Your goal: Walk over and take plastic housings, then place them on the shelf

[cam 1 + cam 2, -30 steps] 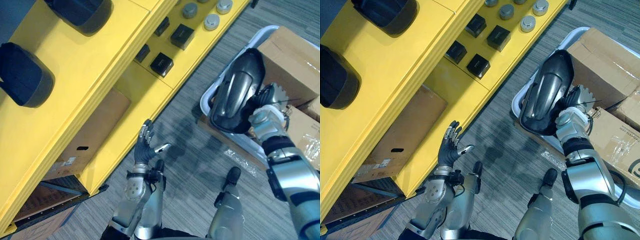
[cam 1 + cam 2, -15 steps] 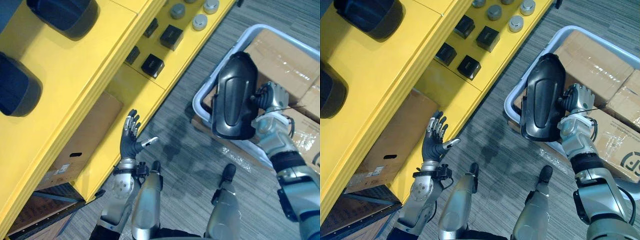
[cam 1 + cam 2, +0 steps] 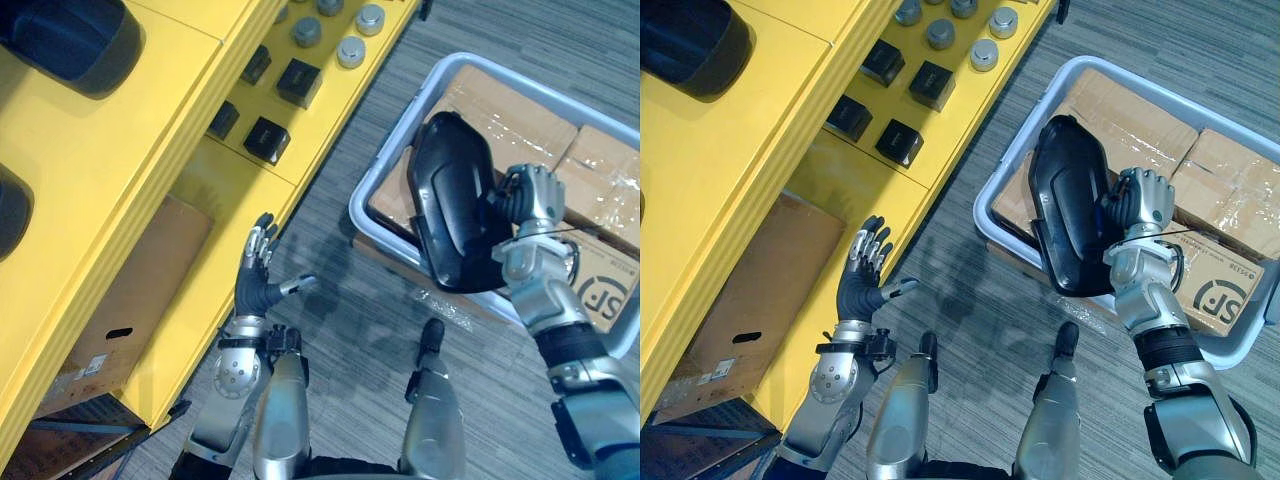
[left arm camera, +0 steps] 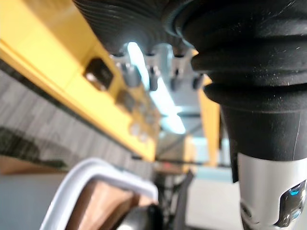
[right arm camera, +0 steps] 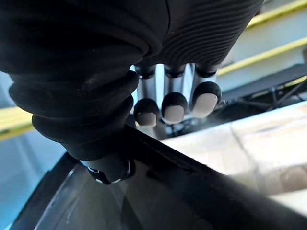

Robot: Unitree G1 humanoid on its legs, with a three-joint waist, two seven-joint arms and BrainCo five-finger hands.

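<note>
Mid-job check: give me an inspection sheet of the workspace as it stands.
Surface: shelf, yellow, tiered.
Job's things: housing held in the right robot hand; shelved housing on the top tier.
Clutter: black blocks and grey discs on the lower tier.
Robot hands: right curled round the housing's edge; left robot hand open, empty.
Cables: thin black ones at both robot wrists.
Surroundings: bin holding cardboard boxes; box under the shelf; carpet.
</note>
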